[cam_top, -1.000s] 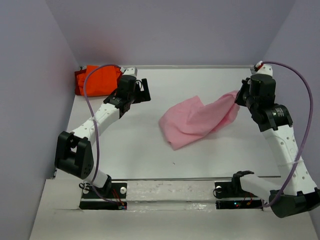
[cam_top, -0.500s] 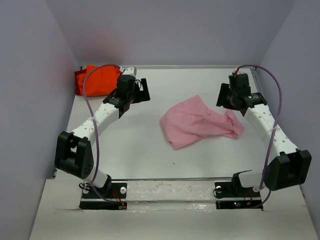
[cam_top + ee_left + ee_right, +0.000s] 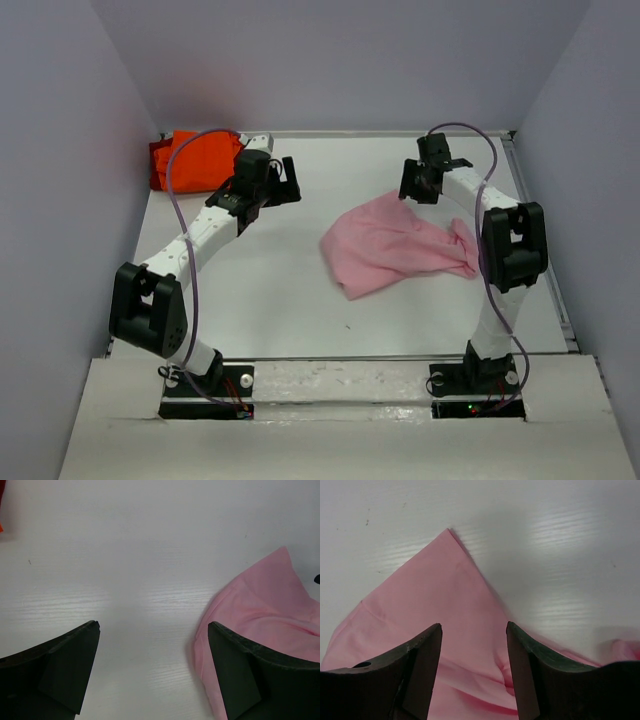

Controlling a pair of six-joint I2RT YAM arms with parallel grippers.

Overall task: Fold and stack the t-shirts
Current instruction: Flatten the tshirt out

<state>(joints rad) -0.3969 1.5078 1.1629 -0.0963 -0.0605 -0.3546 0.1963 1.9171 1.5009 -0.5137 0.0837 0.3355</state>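
Overhead and wrist views, fold-and-stack task, early stage. The pink t-shirt (image 3: 395,245) lies rumpled and unfolded on the table (image 3: 270,290), right of centre, one pointed corner toward the far edge and a bunched end on its right side. The orange t-shirts (image 3: 195,160) sit in a folded stack at the far-left corner, well apart from the pink one. By my reading no fold has been made on the pink garment and only the orange stack shows, so spreading, folding and stacking all remain for the pink one.

My left gripper (image 3: 285,182) hovers over bare table between the two piles, jaws spread wide and holding nothing. In its wrist view the left gripper (image 3: 152,625) frames empty tabletop, with the pink t-shirt (image 3: 260,610) off to the side past one finger.

My right gripper (image 3: 425,185) stands at the far corner of the pink cloth, jaws parted and gripping nothing. In its wrist view the right gripper (image 3: 474,625) has the pink t-shirt (image 3: 435,595) beneath the gap between the fingers, the corner tip lying beyond them. Whether the fingers touch the fabric is not resolvable.
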